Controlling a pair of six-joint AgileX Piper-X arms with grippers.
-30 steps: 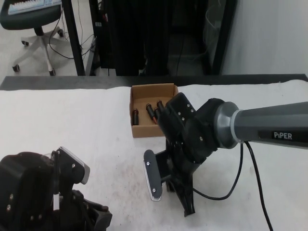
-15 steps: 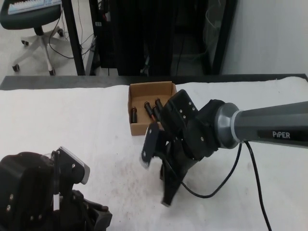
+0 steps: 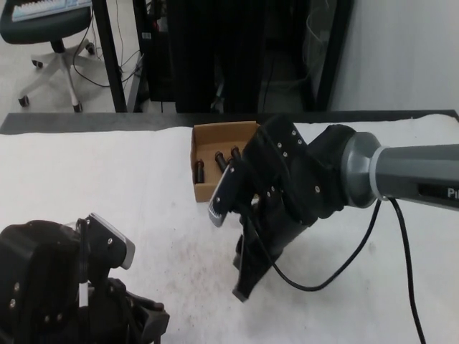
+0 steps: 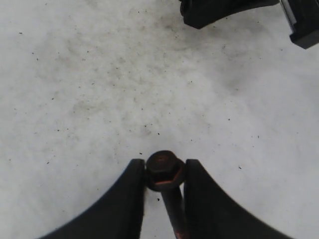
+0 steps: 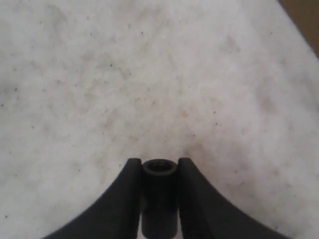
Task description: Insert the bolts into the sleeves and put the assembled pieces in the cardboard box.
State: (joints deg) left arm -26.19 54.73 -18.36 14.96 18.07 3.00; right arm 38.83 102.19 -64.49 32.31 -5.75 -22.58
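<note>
On tabletop (image 3: 107, 172), mid-span: right jaws gripping sleeve (image 5: 159, 181), open bore facing outward; right arm (image 3: 308, 186) just beside box (image 3: 222, 131), which holds four assembled pieces (image 3: 217, 161). At near edge: left arm (image 3: 57, 279), jaws clamped on bolt (image 4: 164, 172), hex head at the tips, shank running back between them. Step judged: mating. Advice: bring both axes into one line before closing the gap, then push slowly, since a tilted bolt would likely jam at the bore mouth. Surface: white cloth, grey-smudged. Room: office chair (image 3: 50, 32), dark rack (image 3: 215, 57), pale wall.
</note>
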